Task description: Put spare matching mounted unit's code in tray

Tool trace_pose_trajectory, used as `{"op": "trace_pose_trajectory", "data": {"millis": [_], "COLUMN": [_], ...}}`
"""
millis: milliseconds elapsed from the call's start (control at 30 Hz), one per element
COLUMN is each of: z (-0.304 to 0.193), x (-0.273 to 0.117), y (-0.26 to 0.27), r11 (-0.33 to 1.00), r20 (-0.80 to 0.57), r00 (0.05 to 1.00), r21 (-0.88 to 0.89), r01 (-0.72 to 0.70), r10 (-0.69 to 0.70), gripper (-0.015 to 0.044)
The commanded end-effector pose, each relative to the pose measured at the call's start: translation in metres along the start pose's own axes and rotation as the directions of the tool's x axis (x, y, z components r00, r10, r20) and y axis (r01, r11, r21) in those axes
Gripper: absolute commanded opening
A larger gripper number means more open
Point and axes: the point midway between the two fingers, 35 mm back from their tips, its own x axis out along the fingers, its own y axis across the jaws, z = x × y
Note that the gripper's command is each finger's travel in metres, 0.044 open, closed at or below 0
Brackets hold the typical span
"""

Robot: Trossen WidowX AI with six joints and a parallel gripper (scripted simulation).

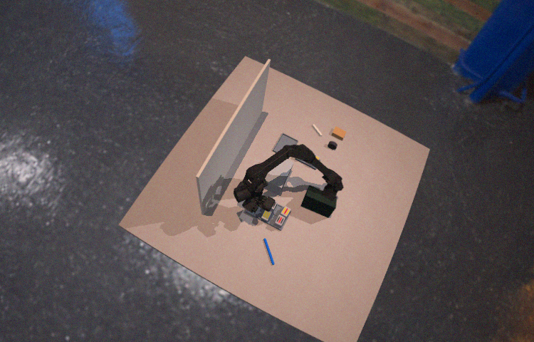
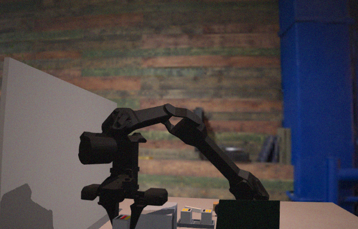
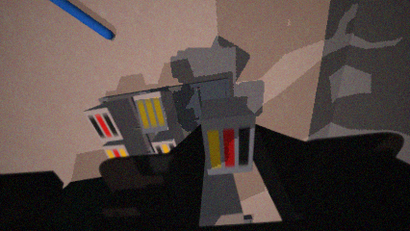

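My gripper (image 2: pixel 122 222) (image 3: pixel 222 126) is shut on a grey spare (image 2: pixel 117 221) (image 3: pixel 229 166) with yellow, red and black bars on top. It holds the spare upright above the end of the dark grey rack (image 1: pixel 280 229) (image 3: pixel 129 120). Still in the rack are a red-and-black-barred spare (image 1: pixel 280 219) (image 3: pixel 102 125), an all-yellow-barred spare (image 1: pixel 266 214) (image 3: pixel 151 113) and a yellow-and-red-barred spare (image 1: pixel 285 211) (image 3: pixel 115 152). Another spare (image 3: pixel 165 146) is partly hidden by the finger. A flat grey tray (image 1: pixel 285 142) lies beyond the arm. I cannot make out the mounted unit or its code.
A tall grey wall (image 1: pixel 236 131) (image 2: pixel 47 127) stands beside the gripper. A grey box-like panel (image 2: pixel 155 218) is close behind it. A small holder (image 2: pixel 195 226) carries two yellow-marked blocks. A blue rod (image 1: pixel 268 251) (image 3: pixel 87 20), an orange block (image 1: pixel 338 133) and a white stick (image 1: pixel 317 130) lie on the table.
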Motion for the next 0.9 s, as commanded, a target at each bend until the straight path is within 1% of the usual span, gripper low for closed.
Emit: {"op": "trace_pose_trajectory", "data": {"millis": [0,133,533,667,867], "z": [-0.001,0.0,-0.006,-0.007,-0.041], "x": [-0.009,-0.009,-0.057,-0.062,-0.068], "y": [0.0,0.0,-0.002,-0.003,-0.024], "r11": [1.0,1.0,1.0,1.0,1.0], "r20": [0.006,0.003,0.007,0.007,0.022], "r00": [1.0,1.0,1.0,1.0,1.0], "r21": [0.007,0.001,0.005,0.006,0.001], "r01": [-0.002,0.002,-0.002,-0.003,-0.002], "r10": [0.002,-0.002,0.002,0.003,0.002], "gripper": [0.0,0.0,0.0,0.0,0.0]}}
